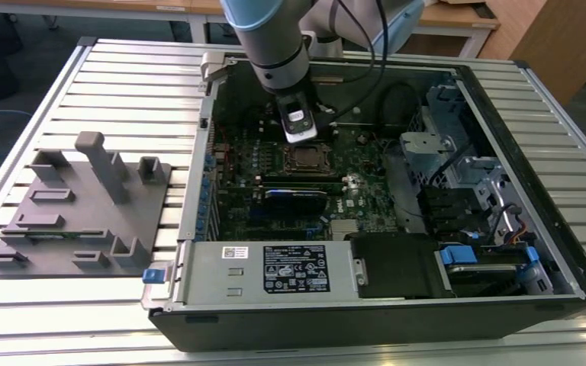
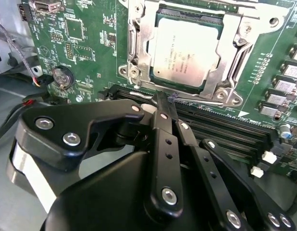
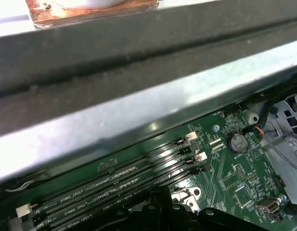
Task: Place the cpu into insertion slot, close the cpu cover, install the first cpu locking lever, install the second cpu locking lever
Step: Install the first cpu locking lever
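In the second wrist view the cpu (image 2: 187, 52) already sits in the insertion slot (image 2: 134, 45) with the cpu cover (image 2: 230, 50) lying flat around it, so seating and closing look done. The claw (image 2: 167, 103), fingers drawn together on nothing, has its tips at a thin metal locking lever (image 2: 199, 99) along the socket's near edge. Whether either lever is latched is hard to judge, and the arm (image 1: 272, 53) hides part of the motherboard (image 1: 262, 202) in the exterior view.

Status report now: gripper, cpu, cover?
Gripper shut, empty, by socket edge. Cpu seated in slot. Cover down around it. Nothing in the way.
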You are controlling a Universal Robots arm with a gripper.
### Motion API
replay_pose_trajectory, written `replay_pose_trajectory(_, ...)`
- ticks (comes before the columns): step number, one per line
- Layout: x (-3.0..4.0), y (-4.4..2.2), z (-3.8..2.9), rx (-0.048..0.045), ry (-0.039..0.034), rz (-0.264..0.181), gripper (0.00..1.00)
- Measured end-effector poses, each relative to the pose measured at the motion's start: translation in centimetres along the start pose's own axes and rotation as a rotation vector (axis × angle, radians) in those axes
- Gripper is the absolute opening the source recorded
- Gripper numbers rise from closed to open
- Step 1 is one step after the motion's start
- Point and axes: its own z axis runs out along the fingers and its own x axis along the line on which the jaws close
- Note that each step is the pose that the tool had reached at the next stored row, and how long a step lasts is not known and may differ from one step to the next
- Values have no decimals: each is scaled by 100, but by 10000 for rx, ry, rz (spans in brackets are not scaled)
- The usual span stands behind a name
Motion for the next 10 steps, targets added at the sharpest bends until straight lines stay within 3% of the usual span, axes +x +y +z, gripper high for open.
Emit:
replay_pose_trajectory(7, 1, 30, 19, 71, -93, 292, 10)
replay_pose_trajectory(10, 1, 30, 19, 74, -97, 303, 10)
